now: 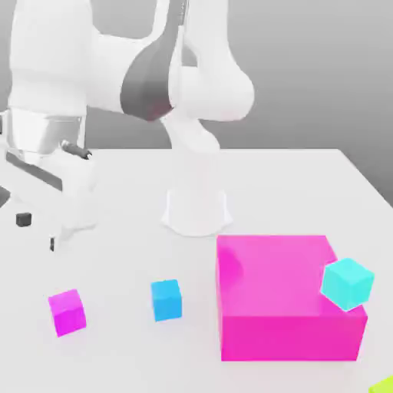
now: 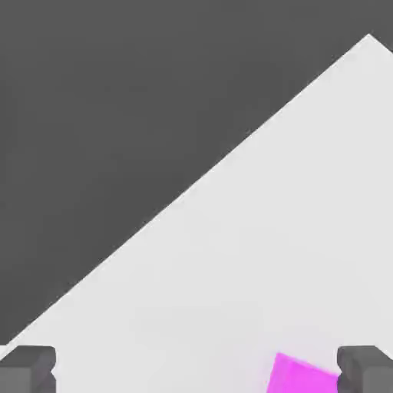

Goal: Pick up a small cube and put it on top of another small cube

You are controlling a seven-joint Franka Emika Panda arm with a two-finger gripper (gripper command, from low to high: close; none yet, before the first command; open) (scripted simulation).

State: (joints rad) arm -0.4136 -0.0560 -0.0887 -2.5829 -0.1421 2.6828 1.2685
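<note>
Everything on my feed looks like smooth plastic, pretty much.

From where I'm driving, the small cube (image 1: 67, 312) is flat matt magenta with no texture, same story for the blue cube (image 1: 166, 299) and the cyan cube (image 1: 348, 283). The big pink block (image 1: 284, 303) has a faint sheen on its top face. The table (image 1: 115, 253) reads as plain matt white. The arm (image 1: 192, 84) is smooth, slightly glossy white shell with a darker grey band, and the fingertips (image 2: 28, 368) look dull dark grey.
</note>
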